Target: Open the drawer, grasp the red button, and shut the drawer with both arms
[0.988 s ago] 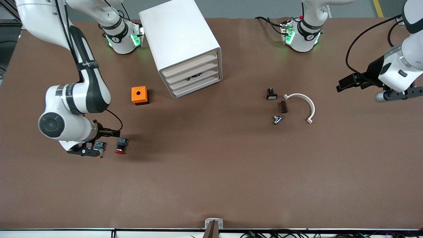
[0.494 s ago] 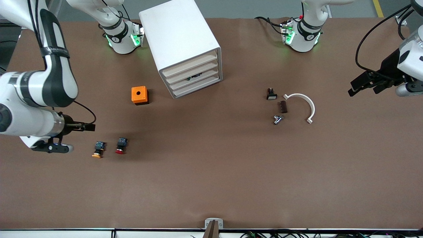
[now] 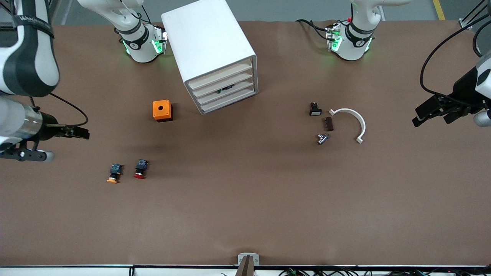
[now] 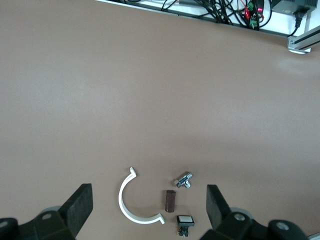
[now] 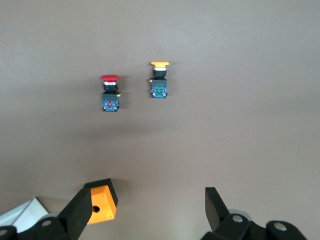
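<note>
Front view: a high camera faces both arm bases and takes in the whole table [image 3: 245,214]. Left wrist view: looks down from high up on the white curved piece [image 4: 131,202]. Right wrist view: looks down on two buttons [image 5: 110,92] and the orange cube [image 5: 101,207]. The front view shares all these.

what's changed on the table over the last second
The right gripper drew away from the yellow-capped button toward the right arm's end of the table. The left gripper retreated toward the left arm's end. Both are open and empty. The red button, cabinet and small parts stayed put.
</note>
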`<state>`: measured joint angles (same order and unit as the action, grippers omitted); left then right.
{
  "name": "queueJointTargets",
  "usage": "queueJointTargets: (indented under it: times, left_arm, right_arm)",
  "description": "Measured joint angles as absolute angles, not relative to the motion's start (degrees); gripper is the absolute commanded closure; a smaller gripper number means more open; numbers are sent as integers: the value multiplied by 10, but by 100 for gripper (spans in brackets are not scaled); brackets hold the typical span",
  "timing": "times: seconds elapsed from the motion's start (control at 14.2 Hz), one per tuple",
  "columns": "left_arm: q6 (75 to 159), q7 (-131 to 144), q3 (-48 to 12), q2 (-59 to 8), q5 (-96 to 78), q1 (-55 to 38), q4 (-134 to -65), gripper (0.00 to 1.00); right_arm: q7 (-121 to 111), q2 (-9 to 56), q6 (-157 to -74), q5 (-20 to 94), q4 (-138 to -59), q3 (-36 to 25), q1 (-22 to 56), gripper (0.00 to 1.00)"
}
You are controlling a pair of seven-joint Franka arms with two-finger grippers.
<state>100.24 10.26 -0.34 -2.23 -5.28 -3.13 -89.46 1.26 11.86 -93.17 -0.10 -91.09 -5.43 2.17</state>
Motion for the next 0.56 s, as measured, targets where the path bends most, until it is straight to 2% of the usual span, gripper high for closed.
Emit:
queueJointTargets:
  times: [0.56]
  left_arm:
    - [972, 103, -3, -25, -52, -31, -879, 0]
  right_arm:
    - [-6, 50, -897, -1, -911, -48, 1, 0]
